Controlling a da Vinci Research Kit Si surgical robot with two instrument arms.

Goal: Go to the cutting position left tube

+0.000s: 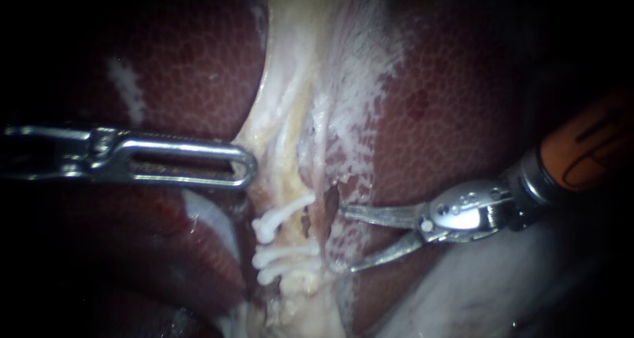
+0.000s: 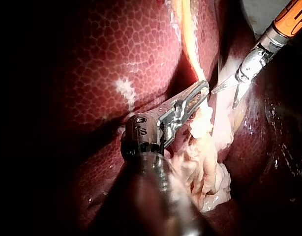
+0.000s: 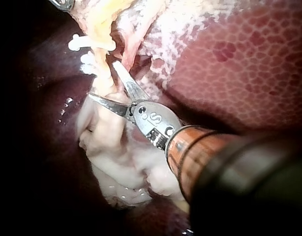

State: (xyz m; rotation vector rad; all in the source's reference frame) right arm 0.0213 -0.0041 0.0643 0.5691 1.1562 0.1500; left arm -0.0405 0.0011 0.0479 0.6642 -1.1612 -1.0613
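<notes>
Evidently we are dealing with the approach itself, and we are judging it nearly done. Our right instrument (image 1: 348, 239) is hovering with its blades spread and gripping nothing, just beside the clips (image 1: 285, 245). The left tube (image 1: 295, 236) is running under the clips, and we are taking the bare stretch between the upper clip and the lower pair as the cutting spot. The next move is calling for the blades to straddle that stretch without touching a clip. Our left instrument (image 1: 246, 166), on the clips' far side, is seemingly clamping the pale tissue (image 1: 264, 133) near them. The right wrist view is showing a pale strand (image 3: 104, 81) lying between the spread blades, which the endoscope is not making plain. The left wrist view is hiding the clips.
</notes>
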